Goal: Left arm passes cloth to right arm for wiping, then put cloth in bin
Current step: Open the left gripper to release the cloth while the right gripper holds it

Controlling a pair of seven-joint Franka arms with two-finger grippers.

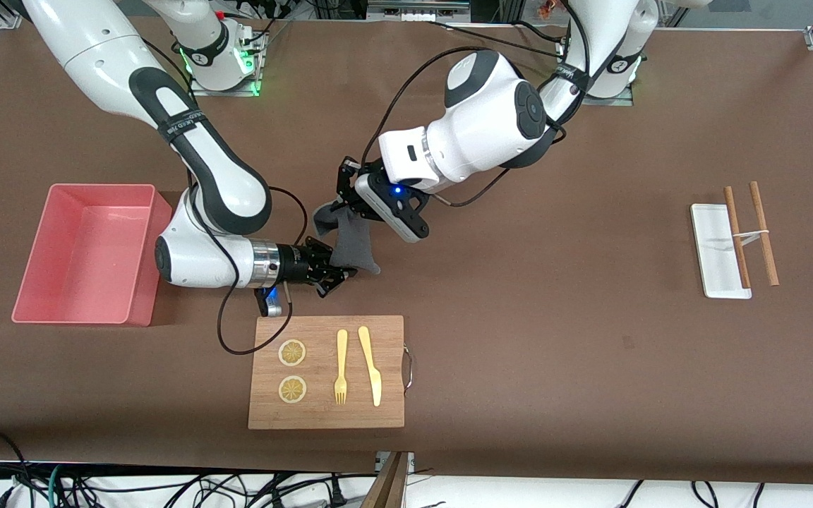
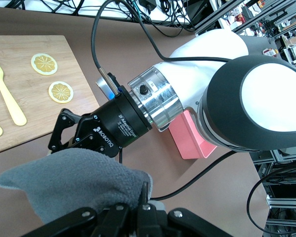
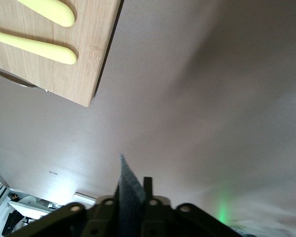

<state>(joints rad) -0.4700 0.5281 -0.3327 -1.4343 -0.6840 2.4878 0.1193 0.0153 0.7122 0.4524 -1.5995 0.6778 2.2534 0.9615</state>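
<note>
The dark grey cloth (image 1: 351, 243) hangs above the table between the two grippers. My left gripper (image 1: 341, 210) is shut on its upper part; in the left wrist view the cloth (image 2: 69, 177) bulges over that gripper (image 2: 138, 193). My right gripper (image 1: 339, 271) slants down well above the table and is closing on the cloth's lower end; in the right wrist view a strip of cloth (image 3: 127, 187) stands between its fingers (image 3: 132, 183). The right gripper also shows in the left wrist view (image 2: 74, 143). The pink bin (image 1: 82, 310) is empty at the right arm's end of the table.
A wooden cutting board (image 1: 385, 331) lies nearer the front camera than the grippers, with two lemon slices (image 1: 292, 353), a yellow fork (image 1: 341, 367) and a knife (image 1: 371, 367). A white tray (image 1: 713, 240) and chopsticks (image 1: 763, 233) lie at the left arm's end.
</note>
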